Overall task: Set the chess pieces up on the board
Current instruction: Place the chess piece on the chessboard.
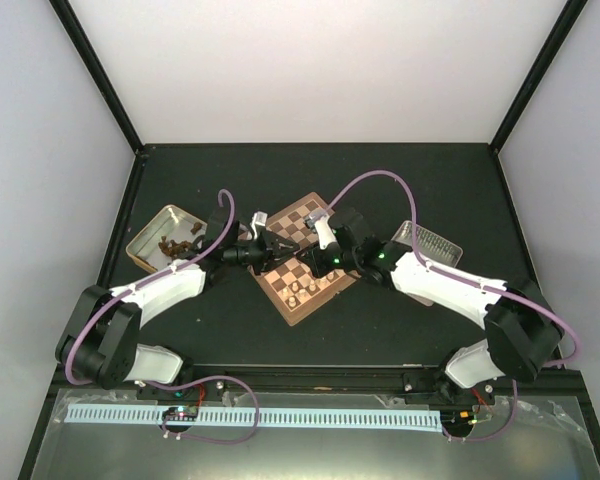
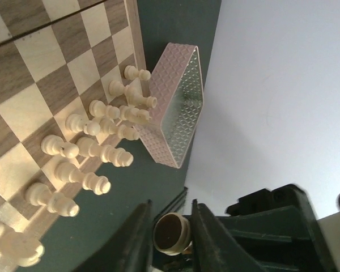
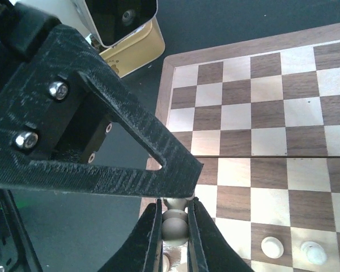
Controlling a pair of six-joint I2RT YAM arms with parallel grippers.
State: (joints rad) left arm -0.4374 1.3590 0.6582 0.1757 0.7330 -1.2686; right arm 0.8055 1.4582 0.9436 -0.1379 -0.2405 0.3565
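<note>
The board (image 1: 310,222) lies mid-table, with cream chess pieces (image 1: 300,290) in rows on its near part. Both grippers meet tip to tip above its middle. My left gripper (image 1: 278,248) is shut on a cream piece (image 2: 171,232), whose dark round base faces the left wrist camera. My right gripper (image 3: 175,204) is shut on a cream piece (image 3: 175,228) with a round head. The left gripper's black finger (image 3: 130,141) touches that piece's far end. Rows of cream pieces (image 2: 96,150) stand along the board's (image 2: 39,62) edge. Further pieces (image 3: 272,246) stand near the right gripper.
A gold tin (image 1: 165,240) holding dark brown pieces lies left of the board; it also shows in the right wrist view (image 3: 130,51). A patterned metal tin (image 1: 427,243) lies right of the board, close to its edge (image 2: 178,107). White walls enclose the dark table.
</note>
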